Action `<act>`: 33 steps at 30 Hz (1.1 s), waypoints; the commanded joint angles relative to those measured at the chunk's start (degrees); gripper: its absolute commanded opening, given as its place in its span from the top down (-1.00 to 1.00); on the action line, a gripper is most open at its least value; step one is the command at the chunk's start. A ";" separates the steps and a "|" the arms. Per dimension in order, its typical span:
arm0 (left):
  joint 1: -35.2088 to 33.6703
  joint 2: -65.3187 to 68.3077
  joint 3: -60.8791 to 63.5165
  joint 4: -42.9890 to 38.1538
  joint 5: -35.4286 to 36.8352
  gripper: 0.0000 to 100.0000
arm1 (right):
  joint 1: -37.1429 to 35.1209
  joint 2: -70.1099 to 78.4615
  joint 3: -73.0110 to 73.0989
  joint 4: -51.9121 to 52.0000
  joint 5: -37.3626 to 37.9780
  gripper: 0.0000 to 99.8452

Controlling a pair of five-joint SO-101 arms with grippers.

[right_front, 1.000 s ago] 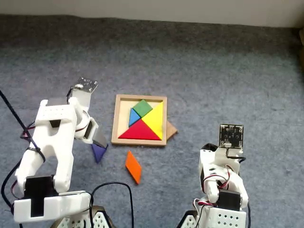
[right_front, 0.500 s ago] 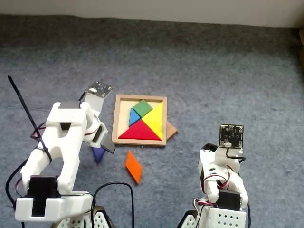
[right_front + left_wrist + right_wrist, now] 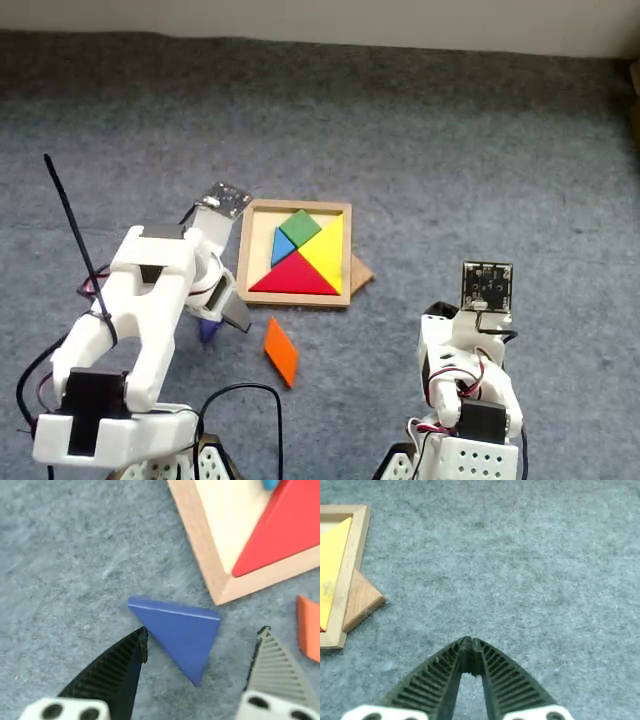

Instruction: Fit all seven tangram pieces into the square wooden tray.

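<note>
Progress: my open left pincer has swung astride the blue wooden triangle, eight o'clock off the square wooden tray, grasp-ready.

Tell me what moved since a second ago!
The left pincer swung toward the wooden tray and now sits open around the blue triangle on the carpet. The triangle, the orange piece, the right pincer and the tray stayed put.
</note>
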 commanded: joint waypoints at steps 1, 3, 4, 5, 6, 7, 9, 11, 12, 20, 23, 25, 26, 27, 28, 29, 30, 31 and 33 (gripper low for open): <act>2.86 -1.63 -0.22 -0.26 5.01 0.34 | 0.66 -0.22 8.22 0.04 -0.09 0.95; 3.38 -1.54 0.40 -0.18 6.59 0.34 | 0.66 -0.22 8.22 0.04 -0.09 0.95; 3.38 -1.54 1.36 -0.18 6.59 0.34 | 0.66 -0.22 8.22 0.04 -0.09 0.95; 3.12 -1.63 1.98 -0.18 6.68 0.34 | 0.66 -0.22 8.22 0.04 -0.09 0.95; 2.86 -1.63 2.33 -0.18 6.68 0.34 | 0.66 -0.22 8.22 0.04 -0.09 0.95; 1.98 -1.63 2.51 -0.18 6.68 0.34 | 0.66 -0.22 8.22 0.04 -0.09 0.95; -0.22 -1.63 2.51 -0.18 6.68 0.34 | 0.66 -0.22 8.22 0.04 -0.09 0.95; -1.80 -1.63 2.42 -0.18 6.42 0.34 | 0.66 -0.22 8.22 0.04 -0.09 0.95; -2.42 -1.63 2.42 0.09 6.33 0.34 | 0.66 -0.22 8.22 0.04 -0.09 0.95; -9.19 -1.63 2.15 1.14 6.24 0.34 | 0.66 -0.22 8.22 -0.04 -0.09 0.95; -14.73 -1.71 0.48 1.32 1.93 0.34 | 0.66 -0.22 8.22 -0.04 -0.09 0.95; -17.89 -2.15 -1.10 1.32 0.00 0.34 | 1.27 -0.22 8.22 -0.04 -0.09 0.95; -19.12 -2.24 -1.80 1.32 -0.26 0.34 | 1.89 -0.22 8.22 -0.13 -0.09 0.95; -19.91 -2.24 -2.51 1.41 -0.35 0.34 | 2.24 -0.22 8.22 -0.22 -0.09 0.95; -20.35 -2.33 -3.12 1.58 -0.44 0.34 | 2.33 -0.22 8.22 -0.22 -0.09 0.95; -20.35 -2.33 -3.65 2.37 -0.44 0.34 | 2.42 -0.22 8.22 -0.22 -0.09 0.95; -20.35 -2.33 -4.35 3.69 -0.44 0.34 | 2.42 -0.22 8.22 -0.22 -0.09 0.95; -20.26 -2.33 -5.23 5.27 -0.44 0.34 | 2.42 -0.22 8.22 -0.22 -0.09 0.95; -19.74 -2.42 -7.34 8.79 -0.44 0.34 | 2.59 -0.22 8.22 -0.22 -0.09 0.95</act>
